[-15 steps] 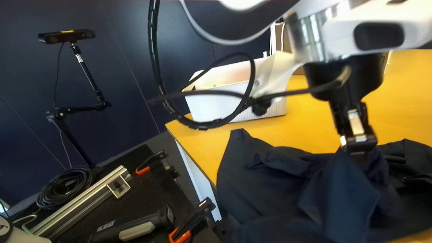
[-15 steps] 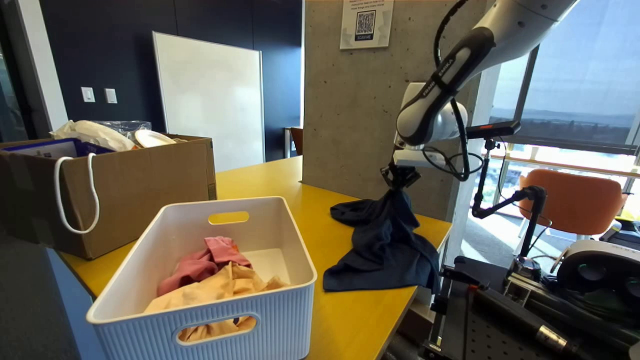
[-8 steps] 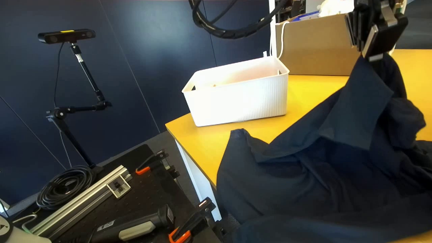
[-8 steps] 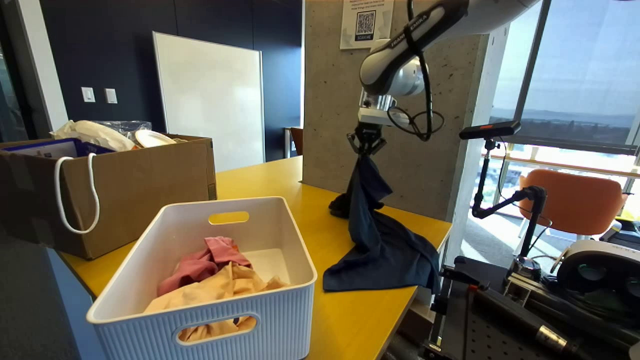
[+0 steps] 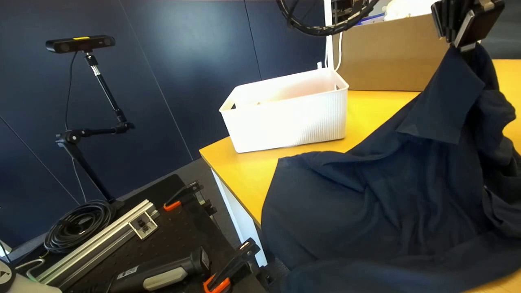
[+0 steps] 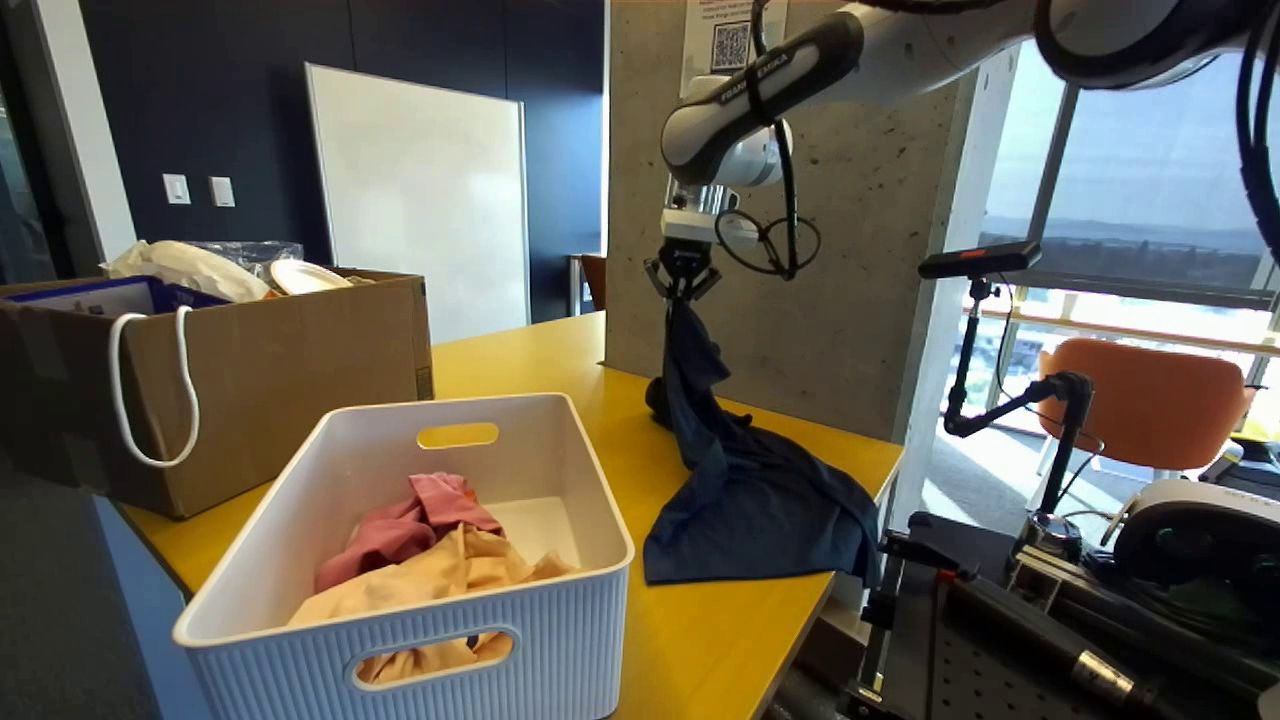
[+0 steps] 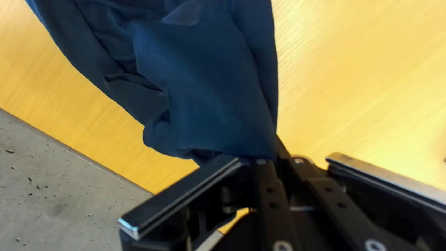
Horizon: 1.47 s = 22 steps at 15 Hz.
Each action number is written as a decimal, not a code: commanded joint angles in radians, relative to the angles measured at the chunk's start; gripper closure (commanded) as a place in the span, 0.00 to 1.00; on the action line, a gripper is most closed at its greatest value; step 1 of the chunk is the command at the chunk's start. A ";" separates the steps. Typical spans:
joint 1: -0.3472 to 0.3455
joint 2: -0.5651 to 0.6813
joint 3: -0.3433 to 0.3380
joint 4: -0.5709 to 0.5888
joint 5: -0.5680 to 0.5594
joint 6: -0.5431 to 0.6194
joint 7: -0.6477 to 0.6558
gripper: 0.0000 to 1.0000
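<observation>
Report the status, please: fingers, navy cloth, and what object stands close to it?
Fingers shut on navy cloth. Cloth raised at top, rest mostly on yellow table. White ribbed bin nearby, not touching cloth.

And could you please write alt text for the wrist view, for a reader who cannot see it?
A black gripper at the bottom grips dark blue cloth, which extends to the top edge. Behind it lies a yellow wood-grain tabletop, and pitted grey concrete fills the picture's lower left corner.
</observation>
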 commanded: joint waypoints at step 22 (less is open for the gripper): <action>-0.093 0.460 0.211 0.763 0.067 -0.207 -0.072 0.01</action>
